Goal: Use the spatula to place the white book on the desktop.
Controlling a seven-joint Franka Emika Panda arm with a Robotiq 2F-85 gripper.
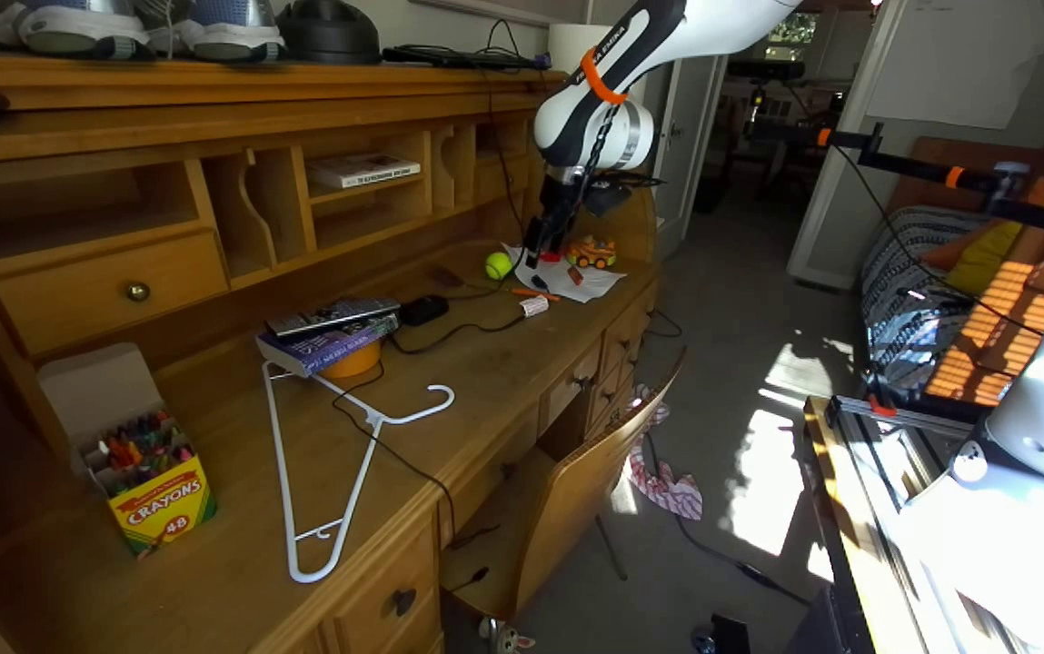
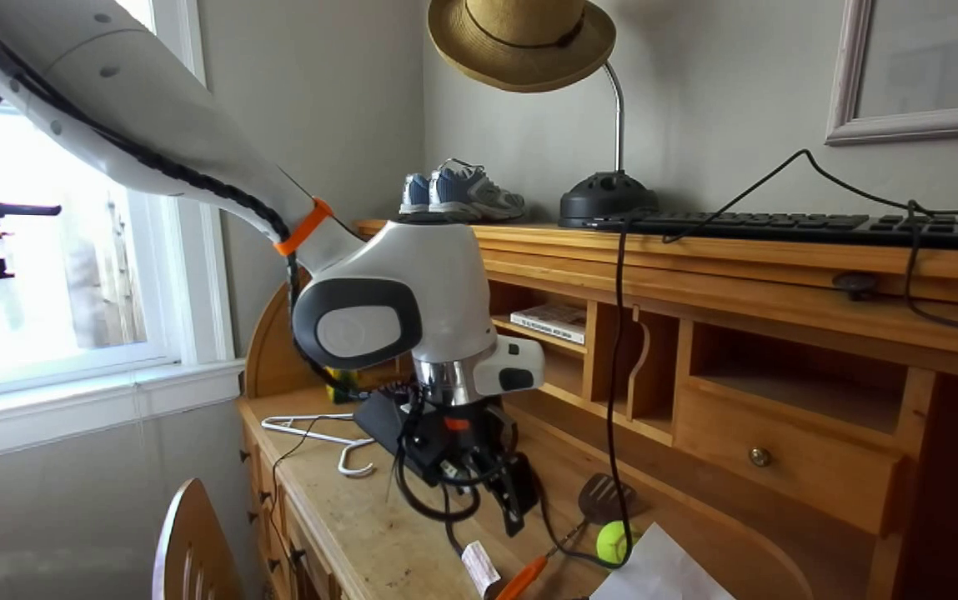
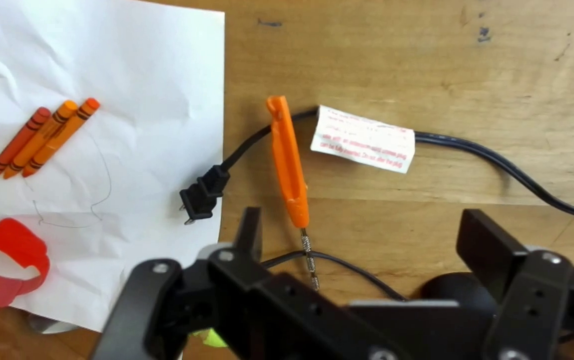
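Spread wide, the pincer (image 3: 360, 227) hung above the table (image 1: 485, 381), its two fingers (image 3: 491, 245) standing well apart from each other. The table was of honey-brown wood, with some small dark marks, and behind its flat part rose a row of cubbies (image 1: 294, 204). On the high ledge (image 1: 258, 86) above them there were sport shoes (image 2: 479, 196), a black lamp (image 2: 608, 198) and a keyboard (image 2: 779, 223); a straw hat (image 2: 520, 46) was at the top of the lamp. A wooden chair (image 1: 590, 472) stood before the table, and a bright window (image 2: 45, 300) was in the grey wall of the room.

Along the table I saw a yellow box of crayons (image 1: 163, 509), a white hanger (image 1: 376, 418) and a small pile of books (image 1: 331, 345). Farther along lay a sheet of paper (image 3: 162, 65), with three orange and red crayons (image 3: 44, 140) upon it and a tennis ball (image 2: 612, 542) just beside it.

The spatula (image 3: 289, 170) lay on the table, below the pincer. In the wrist view its orange handle and metal shaft appeared between the two fingers, nearer to the finger at the left of that picture, and a black cord (image 3: 506, 165) passed behind the handle. Its slotted blade was near the tennis ball. The white book (image 1: 362, 170) lay flat in an upper cubby in both exterior views, higher than the table and well apart from the pincer.
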